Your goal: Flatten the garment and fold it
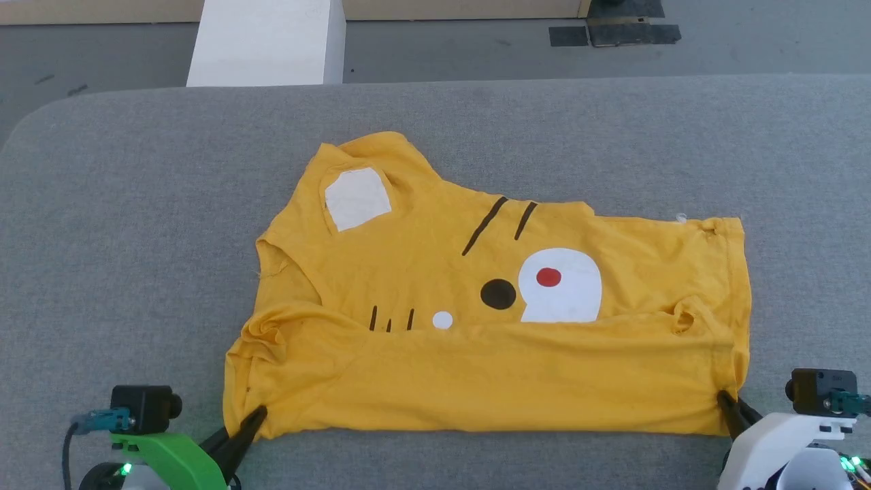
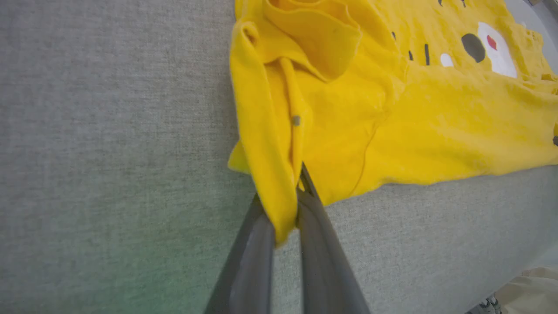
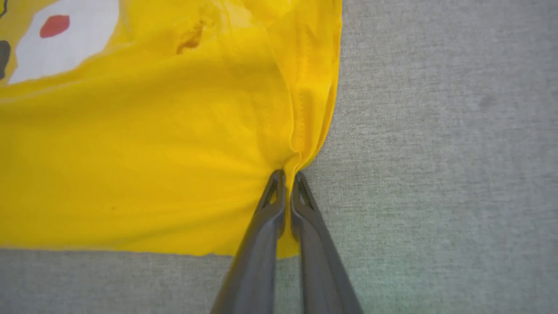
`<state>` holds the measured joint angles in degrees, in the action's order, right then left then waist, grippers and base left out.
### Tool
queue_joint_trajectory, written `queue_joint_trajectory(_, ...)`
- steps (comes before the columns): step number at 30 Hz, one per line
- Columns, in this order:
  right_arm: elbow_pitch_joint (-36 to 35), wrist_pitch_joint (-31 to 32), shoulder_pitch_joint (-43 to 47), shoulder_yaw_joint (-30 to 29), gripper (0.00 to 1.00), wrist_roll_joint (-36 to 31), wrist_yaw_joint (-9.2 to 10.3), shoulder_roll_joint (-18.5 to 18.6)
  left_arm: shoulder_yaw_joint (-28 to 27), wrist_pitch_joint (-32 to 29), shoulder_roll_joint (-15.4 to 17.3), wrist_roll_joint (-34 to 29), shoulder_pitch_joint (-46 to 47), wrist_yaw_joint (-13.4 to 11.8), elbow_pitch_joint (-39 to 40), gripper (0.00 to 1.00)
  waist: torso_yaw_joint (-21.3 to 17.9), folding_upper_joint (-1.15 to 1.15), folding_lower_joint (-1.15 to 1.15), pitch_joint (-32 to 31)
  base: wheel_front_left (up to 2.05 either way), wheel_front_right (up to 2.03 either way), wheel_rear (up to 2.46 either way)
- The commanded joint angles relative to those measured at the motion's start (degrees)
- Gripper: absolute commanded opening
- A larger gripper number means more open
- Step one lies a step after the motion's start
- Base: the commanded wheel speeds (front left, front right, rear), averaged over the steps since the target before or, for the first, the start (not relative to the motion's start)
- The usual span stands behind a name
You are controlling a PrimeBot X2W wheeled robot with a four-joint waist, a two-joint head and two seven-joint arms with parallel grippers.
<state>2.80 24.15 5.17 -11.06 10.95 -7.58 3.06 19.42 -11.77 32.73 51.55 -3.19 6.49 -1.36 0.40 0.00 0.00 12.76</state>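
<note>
- The garment (image 1: 490, 327) lies spread on the grey bench (image 1: 136, 204), print side up, with its near edge folded over the lower part of the face print.
- Left gripper (image 1: 257, 416): jaws pinched on the garment's near left corner.
- Right gripper (image 1: 728, 401): jaws closed tight on the garment's near right corner.

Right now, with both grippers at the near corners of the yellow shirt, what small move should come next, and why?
Probably raise both corners slightly, together and pulled apart. The left gripper and right gripper are each shut on a near corner of the garment, and the cloth is bunched near the left one.
</note>
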Motion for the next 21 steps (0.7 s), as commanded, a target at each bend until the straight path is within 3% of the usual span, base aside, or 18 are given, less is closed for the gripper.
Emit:
queue_joint_trajectory(1,0.14,-0.19,-0.48,-0.25,0.00,-0.66,0.09,-0.18,-0.46,0.03,0.16,0.42,0.31,-0.15,-0.08,0.00,-0.07,0.00,0.00,-0.09,0.00,0.00,0.00)
queue_joint_trajectory(9,-7.55,1.23,0.63,-3.46,0.00,0.21,0.09,-0.18,-4.37,1.76,0.38,4.73,-2.50,-0.98,1.98,0.00,-0.35,0.00,0.00,-2.00,0.00,0.00,0.00)
queue_joint_trajectory(21,-21.96,12.39,9.02,-9.46,0.00,6.03,0.09,-0.18,-8.21,-1.49,3.17,11.10,-12.72,-5.03,14.70,0.00,-0.17,0.00,0.00,-4.47,0.00,0.00,0.00)
